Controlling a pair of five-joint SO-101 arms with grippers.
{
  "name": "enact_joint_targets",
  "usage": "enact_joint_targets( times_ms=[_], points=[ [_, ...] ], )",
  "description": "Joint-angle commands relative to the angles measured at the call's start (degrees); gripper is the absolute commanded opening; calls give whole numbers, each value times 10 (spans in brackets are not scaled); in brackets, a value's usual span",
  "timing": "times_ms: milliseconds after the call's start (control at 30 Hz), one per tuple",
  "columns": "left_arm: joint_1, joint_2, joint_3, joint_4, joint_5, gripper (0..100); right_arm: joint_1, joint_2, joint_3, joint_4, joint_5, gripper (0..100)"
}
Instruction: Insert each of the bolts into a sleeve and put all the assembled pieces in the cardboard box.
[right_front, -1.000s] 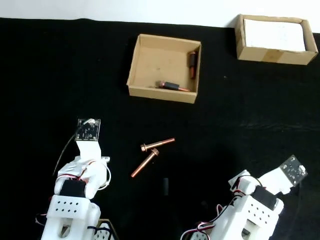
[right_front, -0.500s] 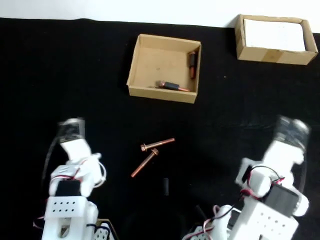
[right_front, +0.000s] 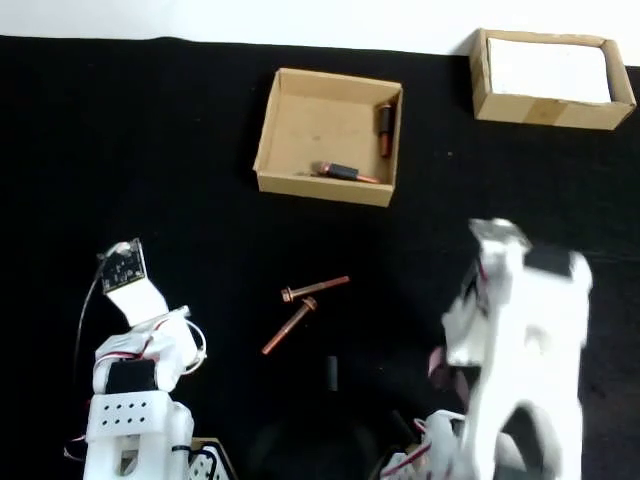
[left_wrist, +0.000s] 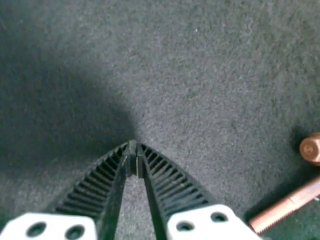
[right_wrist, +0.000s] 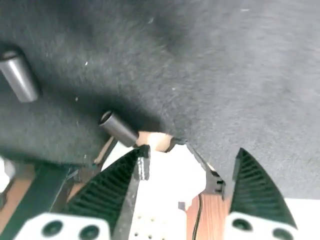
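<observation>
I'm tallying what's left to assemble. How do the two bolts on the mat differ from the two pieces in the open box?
The upper loose bolt and lower loose bolt are bare copper; the piece by the right wall and the piece near the front wall of the cardboard box each wear a dark sleeve. The loose bolts lie heads close together on the mat; the boxed pieces lie apart. All four lie flat.

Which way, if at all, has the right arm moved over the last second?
Yes. The right arm has risen and swung away from the table's near edge, toward the cardboard box, ending closer to the two loose bolts.
</observation>
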Motion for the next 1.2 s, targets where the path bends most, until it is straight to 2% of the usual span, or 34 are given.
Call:
enact_joint_targets(
  times_ms=[0, 100, 200, 300, 433, 567, 733, 933, 1167],
  points=[
    [11, 0, -26, 3, 1, 30, -59, 79, -29, 7, 19, 249],
    [11, 2, -26, 0, 1, 30, -147, 85, -9, 7, 84, 249],
    [7, 2, -26, 0, 1, 30, -225, 84, -4, 8, 109, 249],
    [6, 2, -26, 0, 1, 30, -263, 83, -3, 8, 121, 249],
    [-11, 2, -26, 0, 1, 30, -308, 82, 7, 9, 110, 249],
    [-15, 0, -26, 0, 1, 30, -390, 34, 57, 9, 82, 249],
    [-15, -1, -26, 0, 1, 30, -478, -46, 56, 9, 20, 248],
    [-15, -2, -25, 2, 1, 30, -463, -41, 56, 9, 13, 248],
    [-15, -2, -25, 2, 1, 30, -463, 74, 40, 7, 19, 248]
  ],
)
